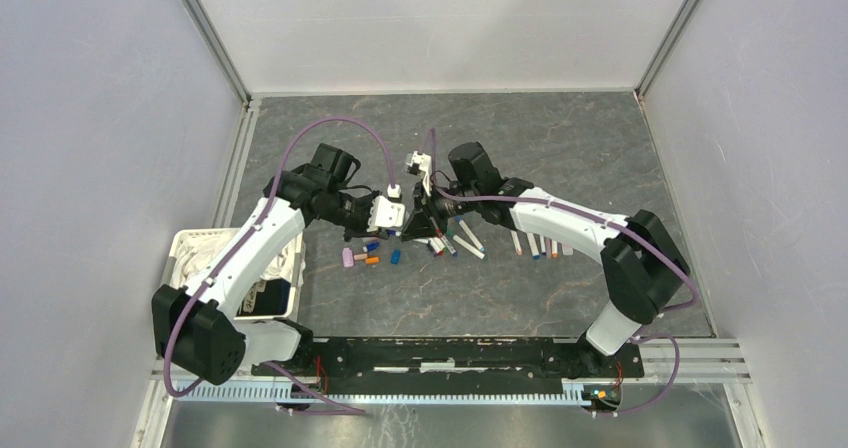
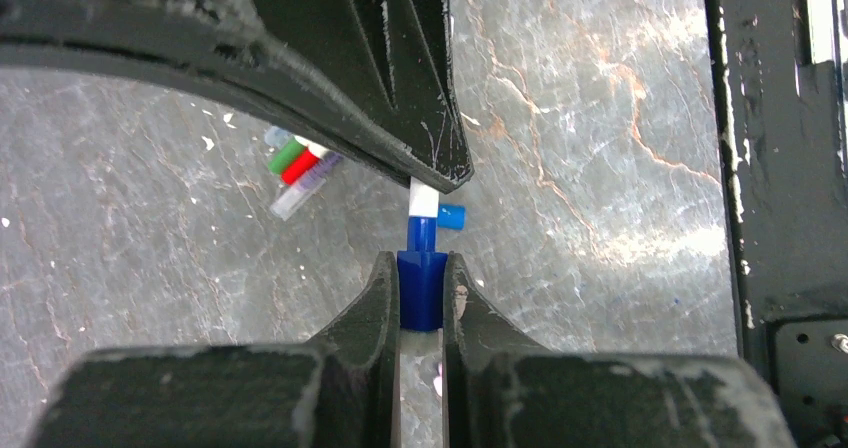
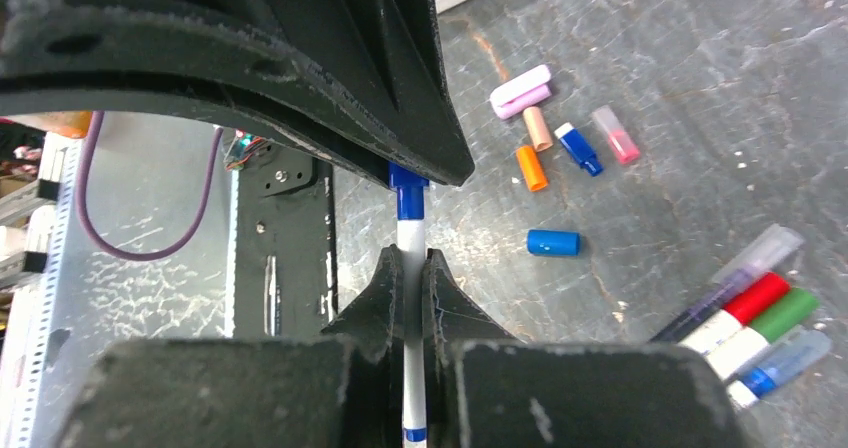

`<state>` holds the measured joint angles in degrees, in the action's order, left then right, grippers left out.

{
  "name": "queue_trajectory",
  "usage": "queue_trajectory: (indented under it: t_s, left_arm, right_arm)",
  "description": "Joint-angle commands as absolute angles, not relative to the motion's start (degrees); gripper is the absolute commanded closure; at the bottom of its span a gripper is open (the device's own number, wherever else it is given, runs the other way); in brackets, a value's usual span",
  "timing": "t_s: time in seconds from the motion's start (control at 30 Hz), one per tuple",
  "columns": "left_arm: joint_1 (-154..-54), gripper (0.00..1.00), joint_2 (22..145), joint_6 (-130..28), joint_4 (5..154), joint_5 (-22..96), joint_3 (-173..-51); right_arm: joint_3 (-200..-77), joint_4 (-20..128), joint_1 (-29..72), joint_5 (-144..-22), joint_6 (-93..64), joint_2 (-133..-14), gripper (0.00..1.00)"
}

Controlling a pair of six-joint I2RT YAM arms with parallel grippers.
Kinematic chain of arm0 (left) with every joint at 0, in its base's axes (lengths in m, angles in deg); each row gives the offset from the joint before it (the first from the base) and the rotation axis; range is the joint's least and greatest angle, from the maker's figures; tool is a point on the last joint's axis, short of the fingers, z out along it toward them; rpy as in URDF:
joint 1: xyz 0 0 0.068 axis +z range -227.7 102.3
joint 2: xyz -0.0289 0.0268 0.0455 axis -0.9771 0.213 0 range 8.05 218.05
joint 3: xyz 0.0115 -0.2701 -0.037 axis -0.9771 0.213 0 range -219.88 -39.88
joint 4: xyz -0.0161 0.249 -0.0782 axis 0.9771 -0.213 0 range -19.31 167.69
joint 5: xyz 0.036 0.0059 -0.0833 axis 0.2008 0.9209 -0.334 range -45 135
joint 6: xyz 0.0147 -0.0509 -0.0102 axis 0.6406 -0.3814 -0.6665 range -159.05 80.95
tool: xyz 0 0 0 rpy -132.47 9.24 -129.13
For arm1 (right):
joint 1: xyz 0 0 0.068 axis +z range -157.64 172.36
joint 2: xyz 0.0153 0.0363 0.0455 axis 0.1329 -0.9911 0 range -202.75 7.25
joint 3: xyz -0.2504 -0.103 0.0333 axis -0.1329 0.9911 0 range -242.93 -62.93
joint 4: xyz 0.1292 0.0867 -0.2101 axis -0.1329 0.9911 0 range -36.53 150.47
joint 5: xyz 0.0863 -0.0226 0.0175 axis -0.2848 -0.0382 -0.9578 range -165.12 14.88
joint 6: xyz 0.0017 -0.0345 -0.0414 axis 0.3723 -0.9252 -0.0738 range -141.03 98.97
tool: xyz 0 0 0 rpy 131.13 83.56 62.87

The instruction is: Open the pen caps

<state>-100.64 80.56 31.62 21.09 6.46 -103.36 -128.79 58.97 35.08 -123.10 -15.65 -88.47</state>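
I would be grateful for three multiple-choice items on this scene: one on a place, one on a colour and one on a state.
1. Where does the white basket stand?
A. in the far right corner
B. at the near left, beside the left arm
C. between the two hands

2. What colour is the cap in the left hand?
A. red
B. green
C. blue

3. How is the right hand?
A. open over the table
B. shut on the pen by its white barrel
C. shut on an orange cap

Answers:
1 B, the top view shows it by that arm's base.
2 C, the left wrist view shows blue in its grip.
3 B, the right wrist view shows the barrel pinched.
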Motion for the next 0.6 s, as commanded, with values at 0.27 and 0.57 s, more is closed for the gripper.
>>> queue_trajectory:
  t_s: [0.27,0.57]
  left_arm:
    - [-90.19,0.98,80.10,38.29,18.45,27.14,-102.85]
    - [-87.28,0.98,81.96,37.73,17.62,23.72,-107.35]
  right_arm:
    - [-118.88,78.35,26.86,-119.61,-18.02,-80.62,1.00]
    - [-116.61,75.33,26.60,-111.46,-13.90,-76.00,1.00]
